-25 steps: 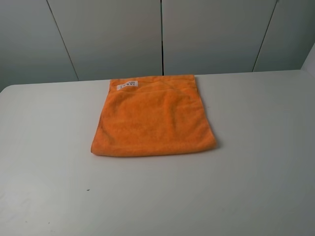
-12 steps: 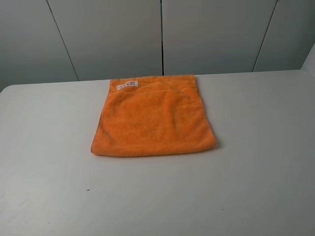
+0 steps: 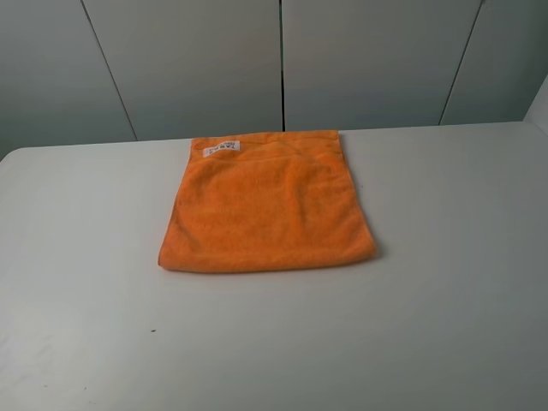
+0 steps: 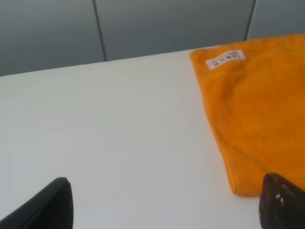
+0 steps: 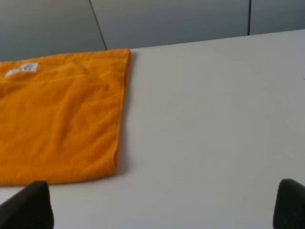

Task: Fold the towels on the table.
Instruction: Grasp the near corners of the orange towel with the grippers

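The orange towel [image 3: 267, 204] lies flat on the white table [image 3: 445, 282], near its far edge, with a white label [image 3: 221, 147] at its far left corner. A layered edge runs along its far side. Neither arm shows in the exterior high view. In the left wrist view my left gripper [image 4: 167, 210] is open and empty, its fingertips [image 4: 53, 205] spread wide over bare table, with the towel [image 4: 252, 109] just ahead by one fingertip. In the right wrist view my right gripper [image 5: 159, 210] is open and empty, short of the towel's [image 5: 62, 124] near corner.
Grey wall panels [image 3: 282, 60] stand right behind the table's far edge. The table's rounded far left corner [image 3: 13, 154] shows in the exterior high view. A small dark speck [image 3: 153, 330] lies on the tabletop at the front left.
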Controlling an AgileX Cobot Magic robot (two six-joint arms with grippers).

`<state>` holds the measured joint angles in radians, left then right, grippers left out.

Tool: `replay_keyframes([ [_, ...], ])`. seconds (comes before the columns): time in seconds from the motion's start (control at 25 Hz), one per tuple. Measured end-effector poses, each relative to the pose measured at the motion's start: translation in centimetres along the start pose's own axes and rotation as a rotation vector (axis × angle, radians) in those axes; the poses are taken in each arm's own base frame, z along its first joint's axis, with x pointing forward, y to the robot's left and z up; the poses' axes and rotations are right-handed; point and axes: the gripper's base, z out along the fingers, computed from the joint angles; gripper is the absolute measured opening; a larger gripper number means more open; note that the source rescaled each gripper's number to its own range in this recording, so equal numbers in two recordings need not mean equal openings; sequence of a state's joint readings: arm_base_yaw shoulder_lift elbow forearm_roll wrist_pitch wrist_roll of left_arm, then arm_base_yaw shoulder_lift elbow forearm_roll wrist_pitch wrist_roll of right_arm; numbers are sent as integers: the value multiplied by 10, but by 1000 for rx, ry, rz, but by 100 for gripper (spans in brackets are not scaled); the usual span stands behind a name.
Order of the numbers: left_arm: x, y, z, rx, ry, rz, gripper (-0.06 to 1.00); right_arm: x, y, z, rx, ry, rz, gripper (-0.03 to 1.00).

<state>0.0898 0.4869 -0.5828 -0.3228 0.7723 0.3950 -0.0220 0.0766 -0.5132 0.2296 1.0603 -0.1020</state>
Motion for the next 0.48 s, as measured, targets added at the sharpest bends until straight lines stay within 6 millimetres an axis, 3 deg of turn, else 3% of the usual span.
replay_keyframes([
  [0.12,-6,4,42,98,119,67,100,-14,2,16,-77,80,-152,100],
  [0.28,-10,13,92,179,242,148,100,-38,0,51,-144,207,-321,100],
  [0.48,-16,23,147,260,373,215,100,-65,2,115,-273,435,-492,100],
])
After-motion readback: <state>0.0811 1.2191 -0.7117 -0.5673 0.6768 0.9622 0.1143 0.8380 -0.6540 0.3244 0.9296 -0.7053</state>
